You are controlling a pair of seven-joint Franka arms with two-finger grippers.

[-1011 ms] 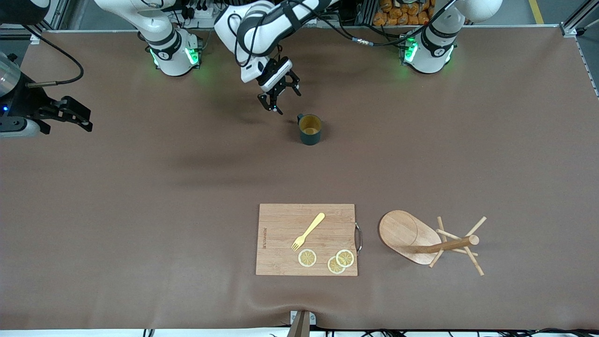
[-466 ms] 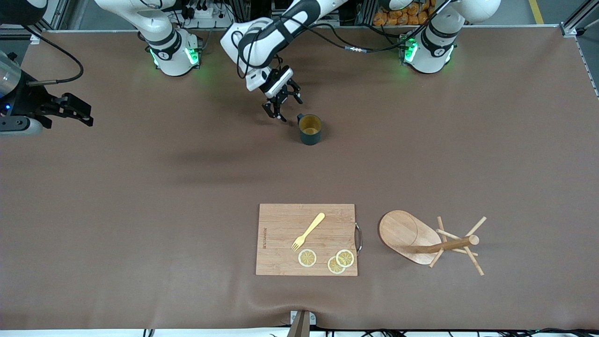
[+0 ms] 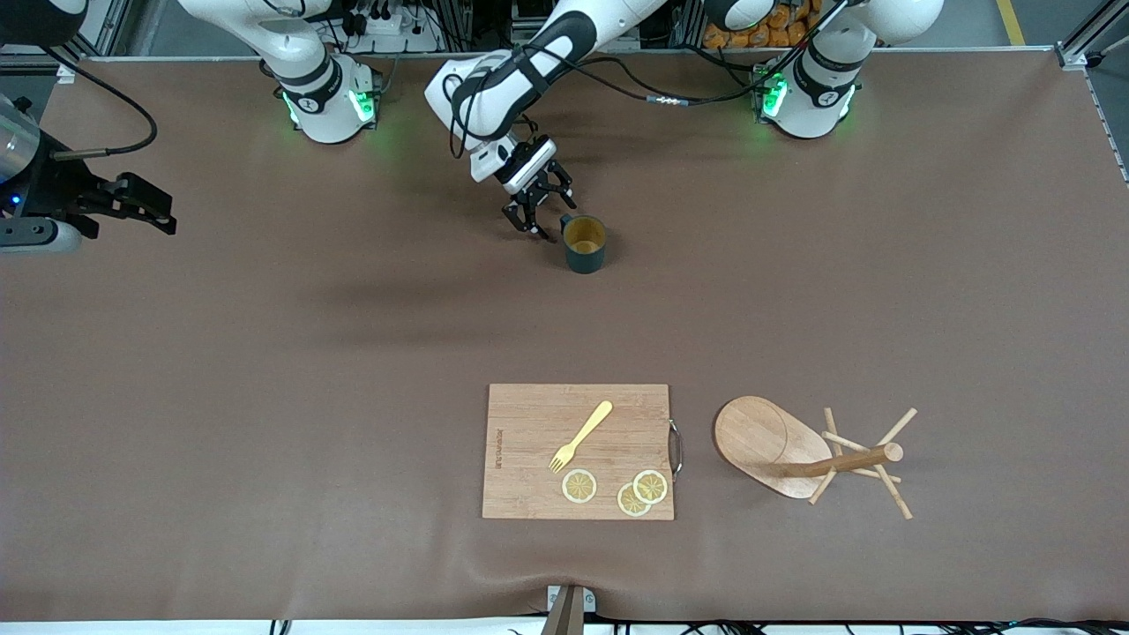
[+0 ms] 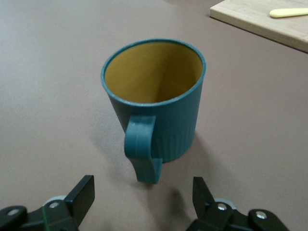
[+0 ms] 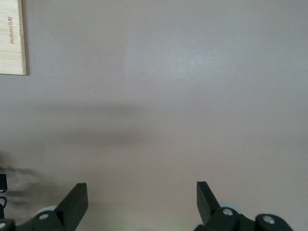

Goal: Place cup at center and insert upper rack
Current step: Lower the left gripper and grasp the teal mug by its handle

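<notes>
Left gripper (image 3: 540, 218) moved closer, beside cup (image 3: 584, 244) handle.

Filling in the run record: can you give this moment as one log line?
left gripper: jaws open, at cup handle | right gripper: open, waiting | mug tree: lying by cutting board

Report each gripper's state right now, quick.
Left gripper: open, holding nothing, fingers beside the cup's handle.
Right gripper: open, holding nothing, waiting over bare table.
</notes>
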